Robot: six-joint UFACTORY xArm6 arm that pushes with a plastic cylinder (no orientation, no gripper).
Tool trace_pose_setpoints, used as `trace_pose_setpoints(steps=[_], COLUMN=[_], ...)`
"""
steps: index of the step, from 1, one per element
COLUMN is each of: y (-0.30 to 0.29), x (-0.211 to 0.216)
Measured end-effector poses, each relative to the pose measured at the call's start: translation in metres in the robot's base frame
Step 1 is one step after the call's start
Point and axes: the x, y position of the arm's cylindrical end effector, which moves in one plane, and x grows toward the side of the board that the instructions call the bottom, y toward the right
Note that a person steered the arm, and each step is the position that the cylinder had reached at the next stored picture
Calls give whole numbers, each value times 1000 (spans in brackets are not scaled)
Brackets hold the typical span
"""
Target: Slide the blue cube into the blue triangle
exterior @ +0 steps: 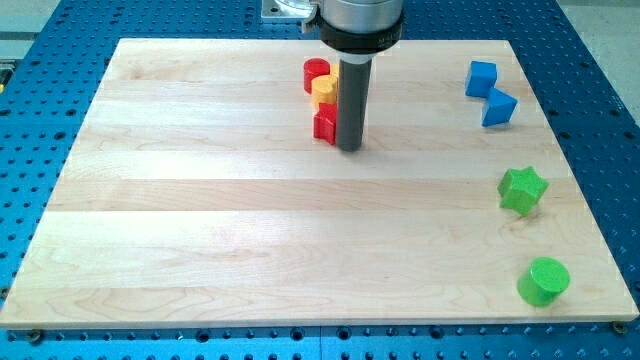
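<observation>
Near the tabletop's (pixel 200 250) top-right corner the blue cube (pixel 481 78) already touches the blue triangle (pixel 499 107) — seemingly done. My tip (pixel 348 148) (no gripper, so nothing grasped) rests near the top edge's middle, well apart.

My one camera looks down at a slant from the near edge, taking in the whole tabletop (pixel 200 250)

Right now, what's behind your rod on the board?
Behind my tip, toward the view's left, four blocks cluster: a red cylinder, two yellow blocks and a red block. The rod covers their right edges, so contact is unclear.
</observation>
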Motion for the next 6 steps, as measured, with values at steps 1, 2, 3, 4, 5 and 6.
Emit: trace_pose_setpoints(steps=[1,2,3,4,5,6], y=[-5,36,59,99,193,201], x=[-31,-37,-110,-165,-167,-115])
